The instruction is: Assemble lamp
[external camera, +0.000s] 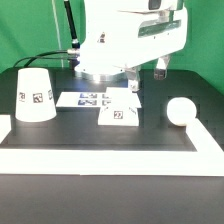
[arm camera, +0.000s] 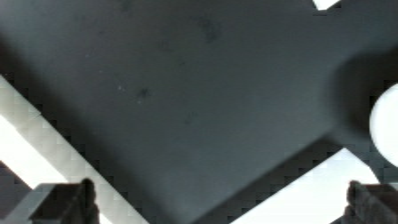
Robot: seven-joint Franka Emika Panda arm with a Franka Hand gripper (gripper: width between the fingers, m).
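The lamp is in three loose pieces on the black table [external camera: 150,135], none joined. The shade [external camera: 35,95] stands wide end down at the exterior view's left. The small blocky base [external camera: 118,114] sits near the middle, just beside the marker board [external camera: 85,99]. The bulb [external camera: 180,110] rests by itself at the exterior view's right, well apart from the other two.

Now the gripper [arm camera: 217,205]: the wrist view shows it spread wide, with the dark fingertips [arm camera: 63,205] out at opposite corners of the picture. There is only bare dark tabletop and white border between them. It holds nothing and touches nothing.

The exterior view gives the whole layout: shade, base, marker board and the white border [external camera: 100,160] along the table's edge. There the big white robot arm [external camera: 125,35] fills the top, and I can make out the spread fingers below it. The wrist view, too, settles the fingers' spread. It also catches the bulb [arm camera: 384,120] as a bright curve at the picture's edge, off to one side of the fingers, along with two slanting white bands [arm camera: 36,140].
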